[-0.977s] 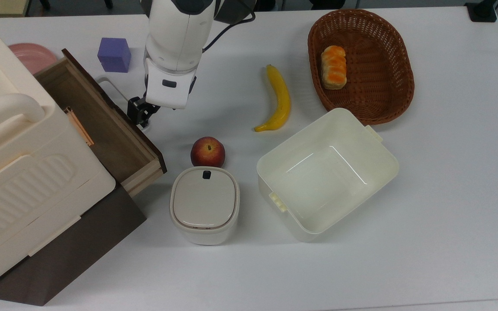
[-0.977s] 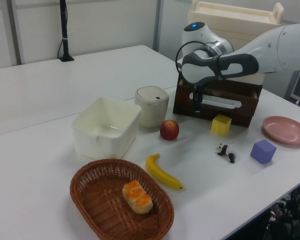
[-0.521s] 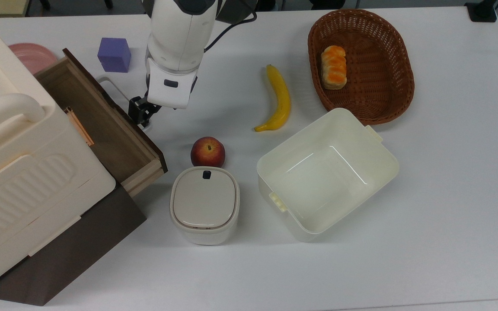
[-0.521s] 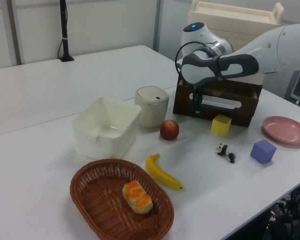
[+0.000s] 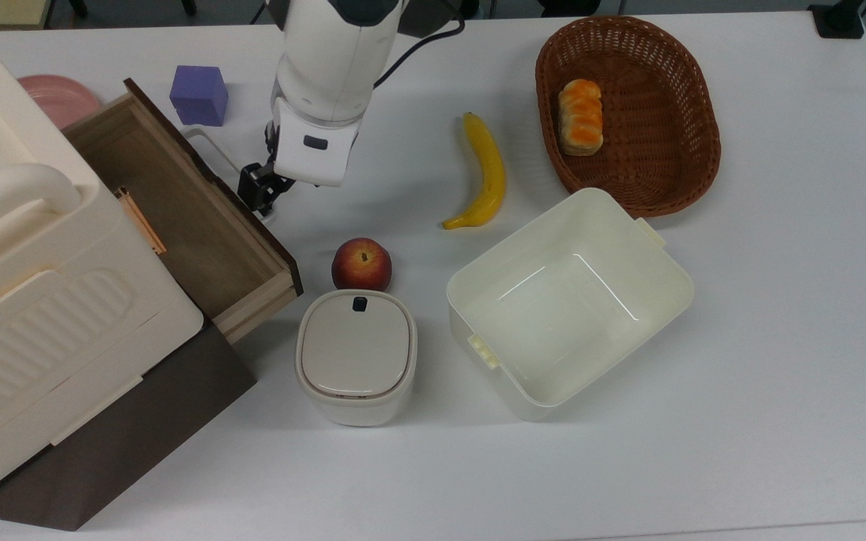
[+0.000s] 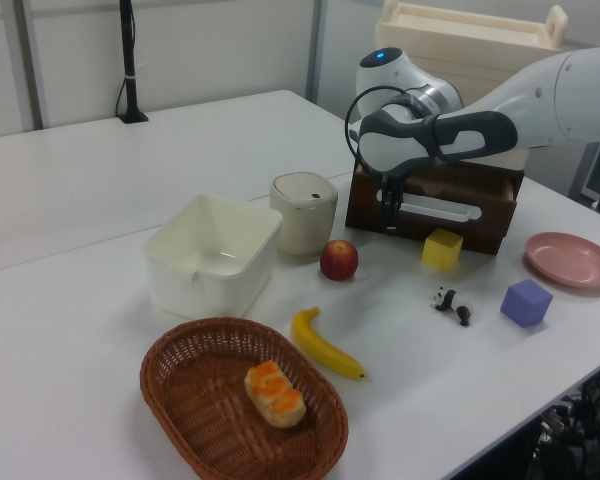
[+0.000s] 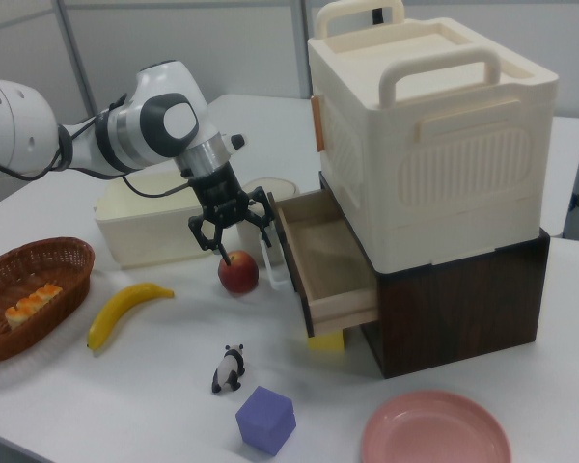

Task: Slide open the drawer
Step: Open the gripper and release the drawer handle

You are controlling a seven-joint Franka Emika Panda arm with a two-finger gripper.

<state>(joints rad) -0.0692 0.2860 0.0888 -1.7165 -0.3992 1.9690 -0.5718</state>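
Sliding on its runners, the drawer (image 5: pixel 177 203) stands well out of the dark brown cabinet (image 7: pixel 463 299), at about nine o'clock in the top view, with its light wood floor bare and its dark front panel facing the open table (image 5: pixel 704 413). The gripper (image 5: pixel 260 197) sits at the thin white loop handle (image 5: pixel 207 146), near the end toward the apple (image 5: pixel 361 264). In the right view its fingers (image 7: pixel 205 238) look spread rather than pinched, with the handle just beside them; whether they press on it I cannot tell.

The drawer looks like a stiff, light wooden tray with nothing in it, so it should move with little force. The handle is the only real place to take hold: slim, smooth and likely slippery, so hooking behind it may serve better than squeezing. Pulling near one end rather than the middle could skew the tray and make it bind. The big cream case (image 7: pixel 425 135) on top adds weight that should keep the cabinet from dragging along. The apple and the small lidded bin (image 5: pixel 355 357) lie near the drawer's corner at about five o'clock from it.
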